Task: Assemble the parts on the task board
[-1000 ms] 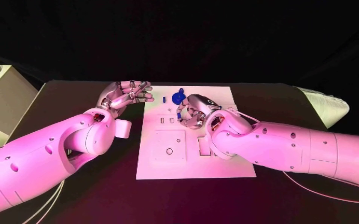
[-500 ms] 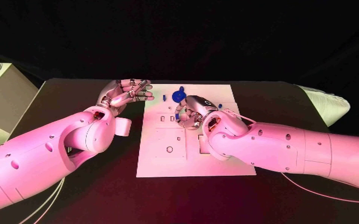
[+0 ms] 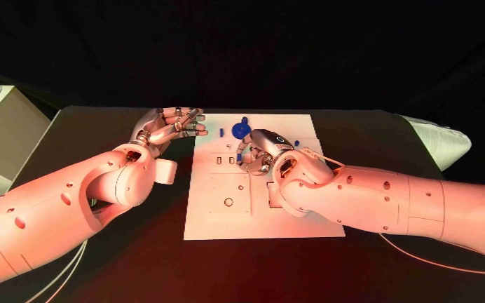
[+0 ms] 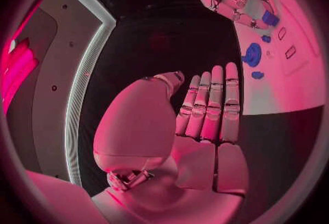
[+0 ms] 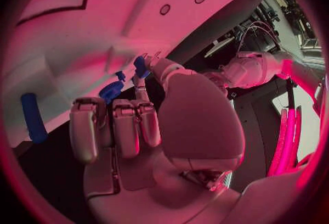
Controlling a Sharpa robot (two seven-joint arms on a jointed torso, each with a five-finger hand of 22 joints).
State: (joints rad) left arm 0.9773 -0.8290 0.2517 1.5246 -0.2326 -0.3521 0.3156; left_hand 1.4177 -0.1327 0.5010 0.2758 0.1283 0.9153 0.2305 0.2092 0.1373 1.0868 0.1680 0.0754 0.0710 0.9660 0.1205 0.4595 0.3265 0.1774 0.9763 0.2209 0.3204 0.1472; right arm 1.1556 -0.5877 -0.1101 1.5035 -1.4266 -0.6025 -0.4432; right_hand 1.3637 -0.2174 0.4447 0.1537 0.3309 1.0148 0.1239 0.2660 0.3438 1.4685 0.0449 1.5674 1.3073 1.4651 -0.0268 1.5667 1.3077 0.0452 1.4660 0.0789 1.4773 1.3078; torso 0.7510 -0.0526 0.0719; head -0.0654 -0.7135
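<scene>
The right hand (image 3: 261, 152), pinching a small blue part (image 5: 140, 66), had moved slightly left over the task board (image 3: 303, 226); the left hand (image 3: 172, 126) stayed apart, empty

— Where's the task board (image 3: 258, 222)?
— White plate lying flat mid-surface, with slots and holes.
— The parts?
— A round blue part (image 3: 240, 131) near its far edge; a small blue peg (image 3: 221, 136) just beside it

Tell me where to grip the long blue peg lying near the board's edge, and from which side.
Grip the long blue peg around its middle, fingers across its short width. It appears to lie flat and alone, clear of the other blue parts, so coming from above probably suits best. The right hand is over the task board and seems nearer than the left hand.
</scene>
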